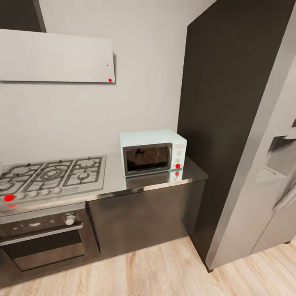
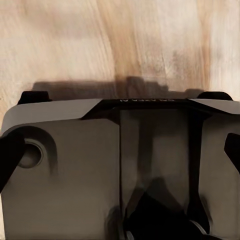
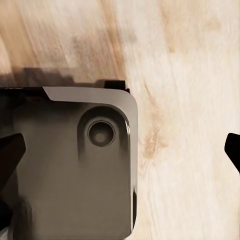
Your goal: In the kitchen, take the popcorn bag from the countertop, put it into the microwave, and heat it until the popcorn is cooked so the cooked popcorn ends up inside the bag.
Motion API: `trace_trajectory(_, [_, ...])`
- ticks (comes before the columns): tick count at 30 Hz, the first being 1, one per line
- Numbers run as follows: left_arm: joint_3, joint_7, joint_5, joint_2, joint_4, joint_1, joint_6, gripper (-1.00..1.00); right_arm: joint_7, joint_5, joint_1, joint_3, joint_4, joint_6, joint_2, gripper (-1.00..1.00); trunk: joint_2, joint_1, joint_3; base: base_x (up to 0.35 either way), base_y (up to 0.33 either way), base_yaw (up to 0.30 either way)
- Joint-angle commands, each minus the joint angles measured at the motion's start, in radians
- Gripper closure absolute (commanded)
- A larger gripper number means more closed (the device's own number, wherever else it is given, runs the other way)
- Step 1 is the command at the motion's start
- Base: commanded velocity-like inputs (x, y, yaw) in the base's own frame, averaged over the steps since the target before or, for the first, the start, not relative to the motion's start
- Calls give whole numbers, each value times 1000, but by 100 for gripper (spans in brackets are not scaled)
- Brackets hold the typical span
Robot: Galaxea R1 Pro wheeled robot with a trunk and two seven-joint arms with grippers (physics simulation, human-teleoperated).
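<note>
Your microwave (image 1: 153, 152) sits shut on the tabletop (image 1: 193, 172), awaiting the bag; jaws' state: cannot tell.

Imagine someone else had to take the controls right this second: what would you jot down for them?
Grippers: in both wrist views the fingertips show only as dark tips at the picture edges, spread wide, nothing between them, above the wood floor and the robot's own base.
Things: the microwave stands on the countertop, door shut, to the right of the gas hob and beside the tall dark cabinet. No popcorn bag on the stretch of counter in the head view.
Done: nothing yet, judging by the pictures.
Left: find the bag, open the door, load it, heat it.
</note>
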Motion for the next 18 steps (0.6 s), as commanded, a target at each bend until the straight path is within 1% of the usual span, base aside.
trace_trajectory(1, [-9, -3, 11, 0, 1, -1, -1, -100, 2, 10, -1, -9, 3, -7, -1, -100, -1, 0, -2, 0, 0, 230])
trace_trajectory(16, [-8, -3, 11, 0, 1, -1, -1, -100, 2, 10, -1, -9, 3, -7, -1, -100, -1, 0, -13, 0, 0, 230])
trace_trajectory(18, [-8, -3, 11, 0, 1, -1, -1, -100, 2, 10, -1, -9, 3, -7, -1, -100, -1, 0, -14, 0, 0, 113])
